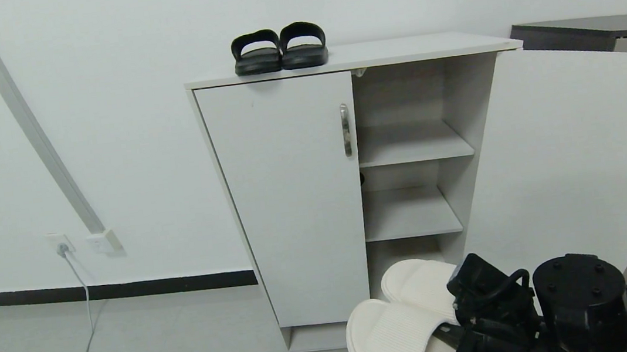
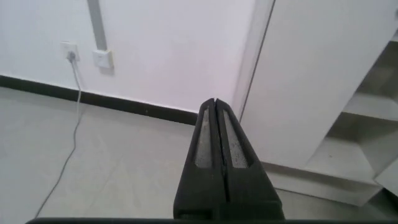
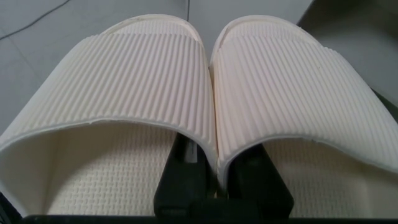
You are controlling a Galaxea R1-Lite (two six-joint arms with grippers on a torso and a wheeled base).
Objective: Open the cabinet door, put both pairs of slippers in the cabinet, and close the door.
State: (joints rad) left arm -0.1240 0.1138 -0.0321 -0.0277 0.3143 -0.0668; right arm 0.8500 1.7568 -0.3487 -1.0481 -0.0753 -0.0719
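A white cabinet (image 1: pixel 287 202) stands against the wall, its right door (image 1: pixel 571 158) swung open and its left door shut. Bare shelves (image 1: pixel 410 147) show inside. A black pair of slippers (image 1: pixel 279 49) sits on the cabinet top at its left end. My right gripper (image 3: pixel 214 180) is shut on the white pair of slippers (image 3: pixel 205 93), pinching their touching inner straps. In the head view the white pair of slippers (image 1: pixel 400 314) hangs low before the cabinet's open bottom compartment. My left gripper (image 2: pixel 215 124) is shut on nothing, held over the floor left of the cabinet.
A cable (image 1: pixel 85 320) runs from a wall socket (image 1: pixel 59 243) down across the floor at left. A dark-topped piece of furniture (image 1: pixel 598 28) stands behind the open door. Bare floor (image 1: pixel 132 350) lies left of the cabinet.
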